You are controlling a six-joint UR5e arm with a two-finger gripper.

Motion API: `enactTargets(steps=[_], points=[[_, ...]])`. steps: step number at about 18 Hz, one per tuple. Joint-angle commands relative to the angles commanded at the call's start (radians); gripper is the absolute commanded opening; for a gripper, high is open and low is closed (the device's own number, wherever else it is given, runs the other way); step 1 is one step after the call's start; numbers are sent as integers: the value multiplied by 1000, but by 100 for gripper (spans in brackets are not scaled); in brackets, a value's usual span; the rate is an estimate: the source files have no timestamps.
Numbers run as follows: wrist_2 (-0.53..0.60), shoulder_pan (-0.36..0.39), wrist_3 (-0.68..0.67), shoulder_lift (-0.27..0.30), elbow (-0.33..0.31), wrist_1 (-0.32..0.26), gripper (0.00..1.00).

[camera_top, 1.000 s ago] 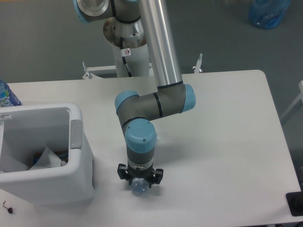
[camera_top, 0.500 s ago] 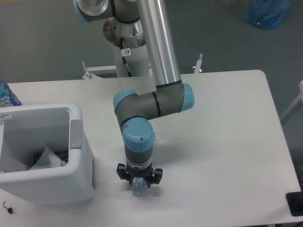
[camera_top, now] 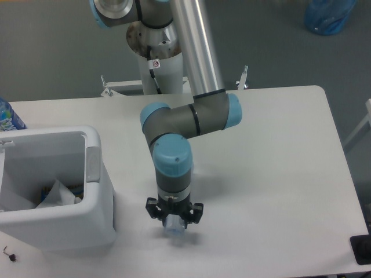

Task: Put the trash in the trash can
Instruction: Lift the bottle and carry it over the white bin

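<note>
My gripper (camera_top: 174, 223) points straight down over the table's front middle, largely hidden under its own wrist. A clear bluish plastic bottle (camera_top: 174, 227) shows end-on between the fingers, and the gripper looks shut on it. The white trash can (camera_top: 95, 174) stands to the left, its near wall about a hand's width from the gripper. White crumpled tissue (camera_top: 57, 194) lies inside it against the right wall.
An upright blue-labelled bottle (camera_top: 7, 116) stands at the table's far left edge behind the bin. A blue bag (camera_top: 327, 14) lies on the floor at the back right. A small black clip (camera_top: 8, 253) sits at the front left corner, and a black block (camera_top: 362, 249) at the front right.
The wrist and gripper rose slightly, and the bottle moved with them. The bin and its contents stayed put.
</note>
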Motion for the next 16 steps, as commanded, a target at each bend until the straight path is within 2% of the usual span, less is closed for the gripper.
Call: enactTargets(steps=[3,8,10,12,16], points=[[-101,58,-8,63,29,2,59],[-258,127,-63,127,103,2,60],[-301,134,-77,134,133,5,60],[-342,137,-104,167,155,23,60],[-356,121,-137,227,164,37,60]])
